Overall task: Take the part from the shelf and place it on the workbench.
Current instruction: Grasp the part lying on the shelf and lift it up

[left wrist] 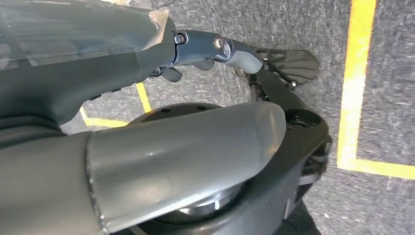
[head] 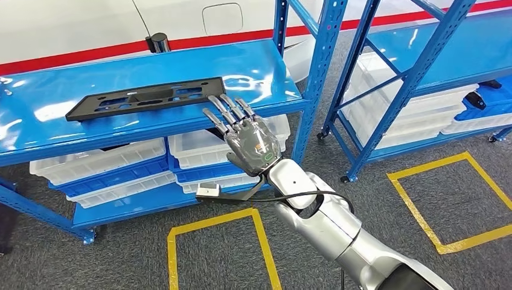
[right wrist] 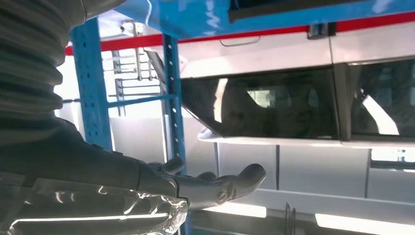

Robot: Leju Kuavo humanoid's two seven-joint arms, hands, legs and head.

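One flat black part (head: 146,97) lies on the top board of the blue shelf (head: 54,81), its long axis along the shelf's front edge. Its near end is just beside the fingertips of the right hand (head: 247,138), which is spread and holds nothing. The left hand (left wrist: 161,49) is seen hanging over the floor; it holds nothing. Two shelf units are counted.

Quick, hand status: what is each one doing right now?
Right hand: open, fingers spread at the front edge of the blue metal shelf, near the flat black plastic part, holding nothing.
Left hand: open, holding nothing.
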